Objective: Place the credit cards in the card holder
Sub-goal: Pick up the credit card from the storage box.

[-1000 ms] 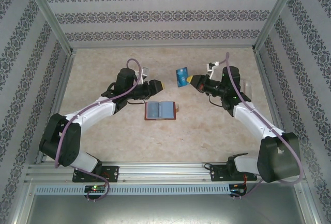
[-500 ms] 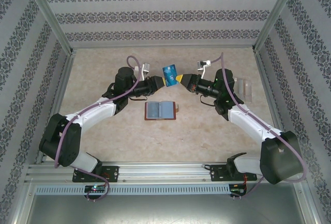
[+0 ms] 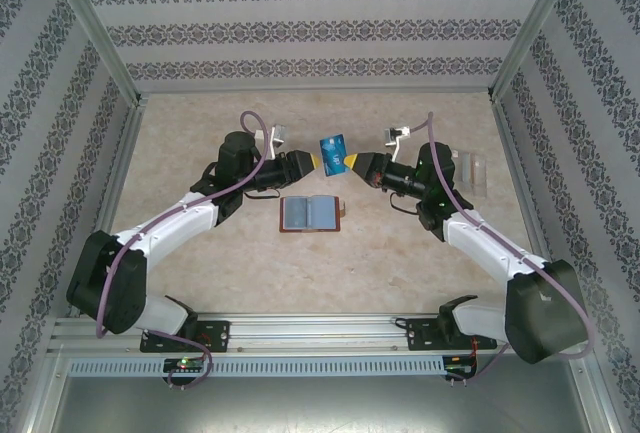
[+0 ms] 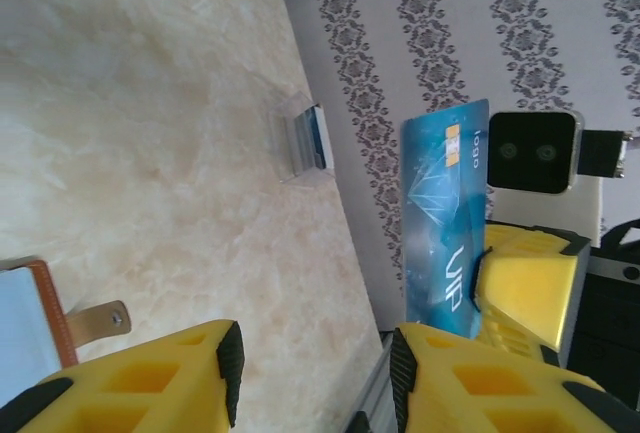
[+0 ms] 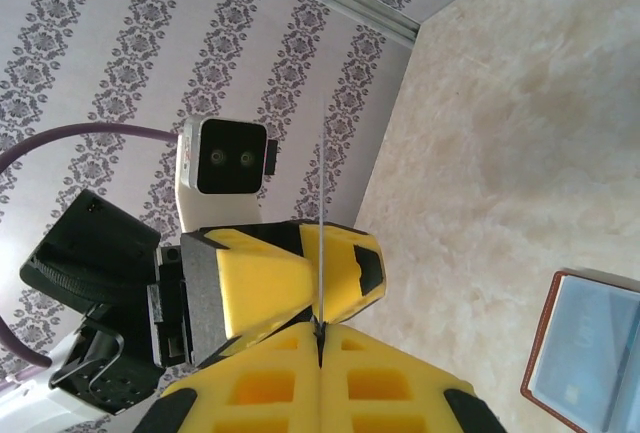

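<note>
Handover step: your right gripper (image 3: 357, 163) pinches the blue card (image 3: 334, 153) mid-air at 12 o'clock from the open holder (image 3: 311, 213), left gripper (image 3: 313, 162) jaws spread at its free edge, so clamp left before right releases.

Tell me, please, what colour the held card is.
Blue-teal thin plastic card; left wrist view shows it best.

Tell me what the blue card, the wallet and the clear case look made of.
The card: likely plastic, glossy; thin, rigid, printed face. The wallet: seemingly leather, matte reddish-brown, with a snap tab; grey-blue lining, material unclear. The case: probably hard transparent plastic, judging by its see-through walls.
</note>
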Action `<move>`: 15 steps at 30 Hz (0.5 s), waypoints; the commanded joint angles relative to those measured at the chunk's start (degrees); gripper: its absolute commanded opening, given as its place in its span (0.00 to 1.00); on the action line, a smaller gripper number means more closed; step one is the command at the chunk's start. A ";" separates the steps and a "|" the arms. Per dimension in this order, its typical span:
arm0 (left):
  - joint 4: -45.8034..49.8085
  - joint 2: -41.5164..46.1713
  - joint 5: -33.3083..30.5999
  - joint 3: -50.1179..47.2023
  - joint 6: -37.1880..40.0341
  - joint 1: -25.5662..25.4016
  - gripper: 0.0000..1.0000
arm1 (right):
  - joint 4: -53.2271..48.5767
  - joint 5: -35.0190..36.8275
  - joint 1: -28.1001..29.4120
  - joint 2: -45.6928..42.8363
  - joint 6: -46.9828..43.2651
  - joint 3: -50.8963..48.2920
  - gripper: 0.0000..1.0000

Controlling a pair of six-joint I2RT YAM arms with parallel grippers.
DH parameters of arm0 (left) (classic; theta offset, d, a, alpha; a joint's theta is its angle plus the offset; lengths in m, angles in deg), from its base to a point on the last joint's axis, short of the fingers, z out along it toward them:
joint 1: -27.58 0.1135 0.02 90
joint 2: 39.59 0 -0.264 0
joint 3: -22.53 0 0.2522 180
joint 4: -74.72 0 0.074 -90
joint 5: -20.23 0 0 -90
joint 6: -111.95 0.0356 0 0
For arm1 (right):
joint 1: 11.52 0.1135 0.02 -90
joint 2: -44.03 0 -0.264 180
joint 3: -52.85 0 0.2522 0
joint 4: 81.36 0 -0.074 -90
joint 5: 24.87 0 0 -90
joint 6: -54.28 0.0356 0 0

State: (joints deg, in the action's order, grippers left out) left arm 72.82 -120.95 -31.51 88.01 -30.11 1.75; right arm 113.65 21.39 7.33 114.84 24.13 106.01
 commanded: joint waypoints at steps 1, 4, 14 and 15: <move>3.40 1.49 -1.00 1.98 3.39 -0.57 0.46 | 1.50 1.49 -0.42 -1.81 -1.47 -0.90 0.00; -1.06 1.23 0.80 0.99 0.70 -0.56 0.46 | 2.38 0.99 0.46 -1.24 -1.36 -0.25 0.00; -10.71 2.81 3.11 -1.22 -4.67 -0.55 0.44 | 3.10 1.78 2.54 -1.20 -1.86 0.24 0.00; -11.07 2.85 3.34 -1.26 -4.98 -0.55 0.44 | 3.13 1.59 2.72 -1.20 -1.77 0.37 0.00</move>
State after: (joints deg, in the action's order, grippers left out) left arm 66.20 -120.12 -29.65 87.01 -33.45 1.75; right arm 114.33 22.43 9.28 114.42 23.89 105.81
